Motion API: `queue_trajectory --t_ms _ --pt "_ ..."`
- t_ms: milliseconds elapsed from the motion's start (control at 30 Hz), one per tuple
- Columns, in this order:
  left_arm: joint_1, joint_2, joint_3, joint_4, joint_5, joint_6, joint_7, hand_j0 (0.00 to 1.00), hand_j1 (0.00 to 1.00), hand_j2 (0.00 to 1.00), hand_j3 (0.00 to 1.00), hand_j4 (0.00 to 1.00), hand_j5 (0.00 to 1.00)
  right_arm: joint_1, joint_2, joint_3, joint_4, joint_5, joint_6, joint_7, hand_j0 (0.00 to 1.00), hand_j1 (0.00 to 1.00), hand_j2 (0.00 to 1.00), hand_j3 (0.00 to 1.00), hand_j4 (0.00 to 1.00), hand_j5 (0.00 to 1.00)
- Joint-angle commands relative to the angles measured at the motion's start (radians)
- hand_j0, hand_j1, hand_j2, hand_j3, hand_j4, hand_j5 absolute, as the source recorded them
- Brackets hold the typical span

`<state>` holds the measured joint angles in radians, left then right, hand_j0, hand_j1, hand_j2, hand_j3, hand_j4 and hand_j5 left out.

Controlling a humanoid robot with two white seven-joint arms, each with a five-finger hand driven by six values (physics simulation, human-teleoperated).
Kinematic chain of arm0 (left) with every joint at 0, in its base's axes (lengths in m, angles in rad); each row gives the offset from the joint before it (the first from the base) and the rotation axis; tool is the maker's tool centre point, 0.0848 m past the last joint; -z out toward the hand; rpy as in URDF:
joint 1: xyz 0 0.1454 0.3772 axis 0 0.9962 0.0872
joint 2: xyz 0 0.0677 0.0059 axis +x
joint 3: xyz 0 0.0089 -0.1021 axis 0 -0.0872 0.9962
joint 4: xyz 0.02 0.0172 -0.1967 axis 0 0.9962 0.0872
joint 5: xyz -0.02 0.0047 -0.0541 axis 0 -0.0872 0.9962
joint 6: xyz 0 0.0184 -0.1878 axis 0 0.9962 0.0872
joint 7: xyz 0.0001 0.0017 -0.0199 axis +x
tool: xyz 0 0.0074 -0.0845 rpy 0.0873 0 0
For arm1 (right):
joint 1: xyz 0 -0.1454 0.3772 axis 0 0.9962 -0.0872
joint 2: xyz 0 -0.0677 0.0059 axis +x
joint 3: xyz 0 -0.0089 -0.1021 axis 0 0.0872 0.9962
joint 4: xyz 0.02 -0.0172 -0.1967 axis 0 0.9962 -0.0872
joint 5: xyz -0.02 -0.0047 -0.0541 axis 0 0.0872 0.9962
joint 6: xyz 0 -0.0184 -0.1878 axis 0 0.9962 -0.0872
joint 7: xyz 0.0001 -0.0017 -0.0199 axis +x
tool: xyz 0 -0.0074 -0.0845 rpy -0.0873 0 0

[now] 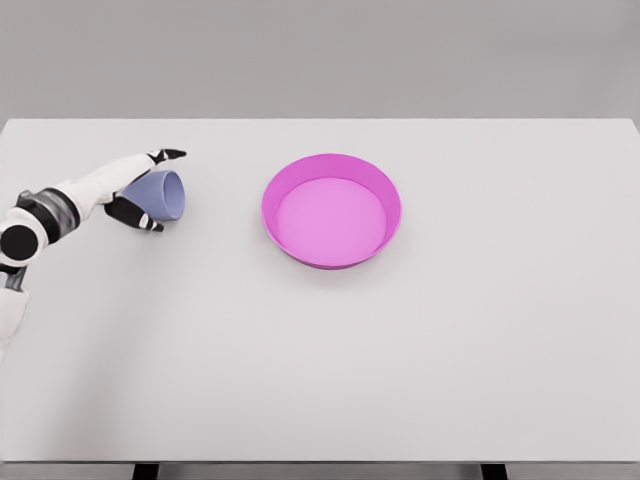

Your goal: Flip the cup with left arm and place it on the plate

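My fingers: dark-tipped fingers [165, 156] of my white left hand [135, 190] curl around the small lavender-blue cup, one above it, others below.
Cup: the small lavender-blue cup [165, 195] is tipped sideways in my grasp, mouth toward the right.
Plate: the round magenta plate with a raised rim [331, 165] sits right of the cup, apart from it.
Table: the pale grey flat tabletop [330, 370] carries the plate.

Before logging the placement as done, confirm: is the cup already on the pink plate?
No. The cup lies on its side in the left hand, well left of the plate, which holds nothing.
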<state>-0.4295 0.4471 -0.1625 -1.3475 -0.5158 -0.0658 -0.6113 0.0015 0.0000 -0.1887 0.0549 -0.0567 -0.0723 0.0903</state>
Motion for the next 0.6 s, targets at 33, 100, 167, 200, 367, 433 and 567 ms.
queue_trajectory --t_ms 33,100,167,200,367,433,567 --pt "0.0 -0.005 0.0 0.022 -0.012 0.001 0.0 1.0 1.0 1.0 1.0 1.0 1.0 0.0 0.0 0.0 0.0 0.0 0.0 0.0 1.0 1.0 1.0 1.0 1.0 1.0" --pt "-0.002 -0.007 0.0 0.03 -0.024 0.001 0.0 1.0 1.0 1.0 1.0 1.0 1.0 0.0 0.0 0.0 0.0 0.0 0.0 0.0 1.0 1.0 1.0 1.0 1.0 1.0" --pt "-0.005 -0.005 0.0 0.03 -0.027 0.0 0.0 1.0 1.0 1.0 1.0 1.0 1.0 0.0 0.0 0.0 0.0 0.0 -0.001 0.0 1.0 1.0 1.0 1.0 1.0 1.0" --pt "-0.008 -0.005 0.0 0.03 -0.027 0.0 0.0 1.0 1.0 1.0 1.0 1.0 1.0 0.0 0.0 0.0 -0.001 0.0 0.0 0.0 1.0 1.0 1.0 1.0 1.0 1.0" --pt "-0.009 -0.022 -0.002 0.03 -0.095 0.0 0.0 1.0 1.0 1.0 1.0 1.0 1.0 0.0 0.0 0.0 0.0 0.0 0.0 0.0 1.0 1.0 1.0 1.0 1.0 1.0" --pt "-0.009 -0.022 -0.005 0.03 -0.095 0.0 0.0 1.0 1.0 1.0 1.0 1.0 1.0 0.0 0.0 0.0 0.0 0.0 0.0 0.0 1.0 1.0 1.0 1.0 1.0 1.0" --pt "-0.015 -0.021 -0.012 0.03 -0.095 0.0 0.0 0.97 0.97 0.97 0.97 0.97 0.97 0.0 0.0 0.0 0.0 0.0 0.0 0.0 1.0 1.0 1.0 1.0 1.0 1.0"
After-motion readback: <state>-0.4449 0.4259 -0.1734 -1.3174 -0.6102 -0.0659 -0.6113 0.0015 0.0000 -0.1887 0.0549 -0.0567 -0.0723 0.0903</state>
